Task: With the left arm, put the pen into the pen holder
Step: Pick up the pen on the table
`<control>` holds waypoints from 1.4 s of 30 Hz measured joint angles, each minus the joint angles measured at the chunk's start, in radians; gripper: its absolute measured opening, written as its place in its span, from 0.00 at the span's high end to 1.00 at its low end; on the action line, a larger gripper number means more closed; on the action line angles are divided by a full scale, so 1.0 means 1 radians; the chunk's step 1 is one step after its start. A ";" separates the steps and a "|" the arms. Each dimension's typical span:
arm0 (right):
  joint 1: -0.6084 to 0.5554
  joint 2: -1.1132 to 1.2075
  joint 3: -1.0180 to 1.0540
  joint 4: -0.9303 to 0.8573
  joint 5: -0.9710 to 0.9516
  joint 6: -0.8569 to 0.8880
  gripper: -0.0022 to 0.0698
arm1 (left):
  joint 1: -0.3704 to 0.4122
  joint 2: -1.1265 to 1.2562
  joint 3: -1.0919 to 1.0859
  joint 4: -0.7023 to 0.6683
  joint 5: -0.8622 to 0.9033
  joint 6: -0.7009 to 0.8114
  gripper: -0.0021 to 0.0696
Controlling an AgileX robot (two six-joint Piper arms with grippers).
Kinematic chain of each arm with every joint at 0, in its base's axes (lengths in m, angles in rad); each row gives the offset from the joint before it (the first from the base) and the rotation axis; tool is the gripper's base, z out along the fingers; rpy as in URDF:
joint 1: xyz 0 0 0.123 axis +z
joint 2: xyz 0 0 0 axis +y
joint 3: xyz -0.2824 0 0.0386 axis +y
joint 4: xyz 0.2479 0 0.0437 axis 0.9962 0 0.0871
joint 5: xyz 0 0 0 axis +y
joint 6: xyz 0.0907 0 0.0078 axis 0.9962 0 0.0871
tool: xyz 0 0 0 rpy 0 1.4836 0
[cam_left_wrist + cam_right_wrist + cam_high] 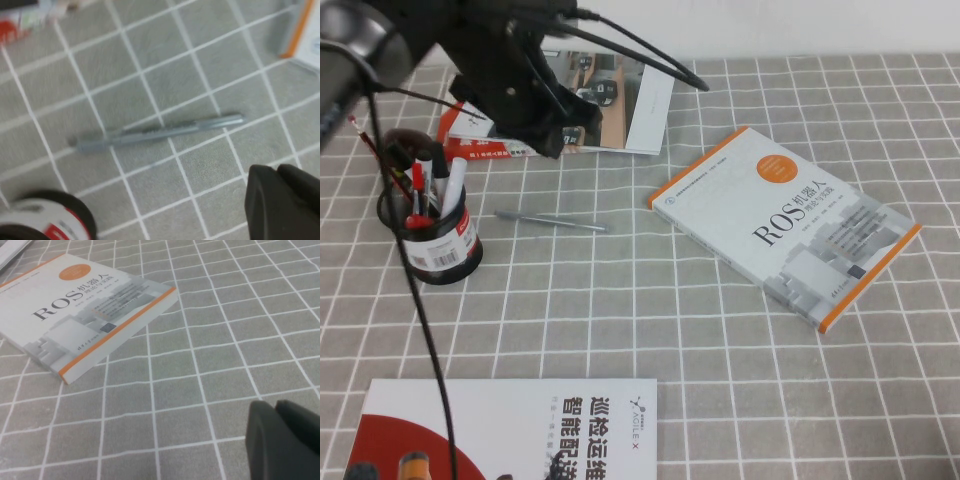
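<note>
A: Item one, the surface?
B: Grey woven tablecloth [720,400] with a white grid of thin lines, matte and slightly textured.

A: Task items?
B: Slim grey-silver metallic pen [552,221], a straight stepped rod, lying flat on the cloth between the cup and the orange-edged book, touching neither. Small round black mesh pen holder [432,235] with a red-and-white barcode label, upright to the pen's left, holding a white marker with a black cap [453,180] and red-tipped sticks.

A: Printed matter?
B: Glossy white paperback with orange spine and "ROS" lettering [790,225], flat at right. A red-and-white book [510,430] at the near edge. An open booklet with photo pages [620,100] at the far side.

A: The arms?
B: Black left arm [500,70] with black cables reaches over the far left of the table; its black left gripper [560,130] hangs above the cloth, beyond the pen, pincer closed tight, holding nothing. The right gripper [285,440] shows only as a dark moulded corner in its own wrist view; cannot tell how its pincer stands.

A: Differences between views?
B: The left wrist view alone shows the pen [160,134] close, with its stepped barrel, blurred. The right wrist view shows the ROS book's page edges.
</note>
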 joint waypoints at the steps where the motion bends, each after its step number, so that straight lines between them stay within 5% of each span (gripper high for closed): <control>1: 0.000 0.000 0.000 0.000 0.000 0.000 0.99 | -0.002 0.010 0.000 0.008 0.000 -0.037 0.97; 6: 0.000 0.000 0.000 0.000 0.000 0.000 0.99 | -0.013 0.070 -0.002 0.023 0.000 -0.208 0.97; 21: 0.000 0.000 0.000 0.000 0.000 0.000 0.99 | -0.046 0.177 -0.023 0.081 -0.056 -0.232 0.97; 25: 0.000 0.000 0.000 0.000 0.000 0.000 0.99 | -0.046 0.197 -0.047 0.063 -0.036 -0.106 0.95; 31: 0.000 0.000 0.000 0.000 0.000 0.000 0.99 | -0.046 0.204 -0.071 0.044 -0.022 0.170 0.78; 42: 0.000 0.000 0.000 0.000 0.000 0.000 0.99 | -0.046 0.213 -0.071 0.063 -0.014 0.659 0.74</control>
